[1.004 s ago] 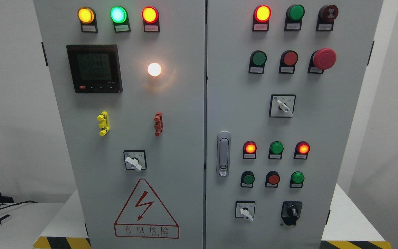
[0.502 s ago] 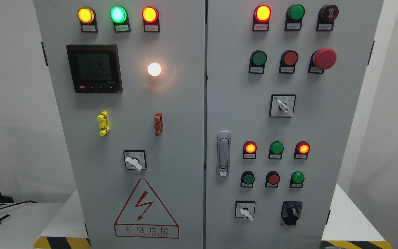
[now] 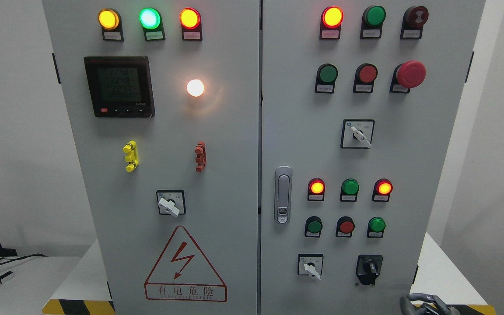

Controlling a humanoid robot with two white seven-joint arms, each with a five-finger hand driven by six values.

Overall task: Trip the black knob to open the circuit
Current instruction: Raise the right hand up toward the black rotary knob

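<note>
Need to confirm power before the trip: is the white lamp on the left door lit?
On. The white lamp glows bright and casts a warm halo on the left door. The black knob is untouched.

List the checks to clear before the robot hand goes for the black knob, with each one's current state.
1. Black knob in view at the right door's lower right, nothing covering it: ok.
2. Right robot hand in frame: ok, just entering at the bottom edge, below and right of the knob.
3. Hand touching the knob: not ok, apart from it.
4. Finger posture: cannot tell, too little shows.
5. Neighbouring white selector switch clear of the approach side: ok, it sits left of the knob.
6. Left hand: cannot tell, out of view.
</note>
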